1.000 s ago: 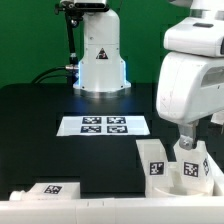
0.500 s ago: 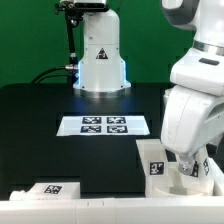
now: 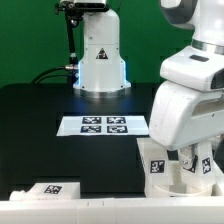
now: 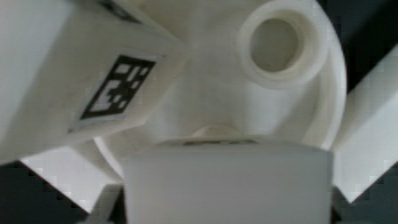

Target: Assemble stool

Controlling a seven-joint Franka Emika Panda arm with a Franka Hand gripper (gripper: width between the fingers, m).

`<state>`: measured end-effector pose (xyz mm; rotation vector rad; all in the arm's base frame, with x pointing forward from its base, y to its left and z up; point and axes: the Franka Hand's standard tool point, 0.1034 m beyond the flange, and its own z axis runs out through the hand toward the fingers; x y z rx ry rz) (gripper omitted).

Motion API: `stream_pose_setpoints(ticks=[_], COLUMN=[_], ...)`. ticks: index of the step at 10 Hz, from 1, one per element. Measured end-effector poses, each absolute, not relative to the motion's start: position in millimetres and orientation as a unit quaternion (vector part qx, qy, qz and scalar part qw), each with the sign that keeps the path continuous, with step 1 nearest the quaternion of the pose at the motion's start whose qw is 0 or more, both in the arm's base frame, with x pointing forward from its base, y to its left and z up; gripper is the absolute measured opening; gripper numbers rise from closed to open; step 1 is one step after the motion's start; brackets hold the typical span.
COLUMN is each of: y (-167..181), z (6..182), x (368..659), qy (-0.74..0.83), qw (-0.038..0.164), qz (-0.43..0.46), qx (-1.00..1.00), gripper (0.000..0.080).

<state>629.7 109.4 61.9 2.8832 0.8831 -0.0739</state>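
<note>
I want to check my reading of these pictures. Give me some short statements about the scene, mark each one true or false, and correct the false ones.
1. The marker board lies flat on the black table. True.
2. The gripper is down at the white parts on the exterior view's left. False: it is down at the stool parts on the exterior view's right.
3. A white tagged part lies near the lower left corner of the exterior view. True.
4. The wrist view shows no tag at all. False: a black-and-white tag shows there, near a round hole.
</note>
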Motion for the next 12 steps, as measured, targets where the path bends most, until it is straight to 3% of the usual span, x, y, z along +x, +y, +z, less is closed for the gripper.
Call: stream_pose_setpoints(ticks=[3,5,10,12], y=[115.9,119.7,113.5,119.2], z=[62.4,65.2,65.7,72.2], x=[627.2,628.1,629.8,638.0], qy=[0.013,-0.199,-0.372,-0.587], qw=[0.060,0.021,0.019,-0.012], qz=[-0.012,-0.023,-0.022,-0.015], qx=[0.998,0.979,0.928,0.810], gripper=[0.0332,0.0333,0.0333,0.0333])
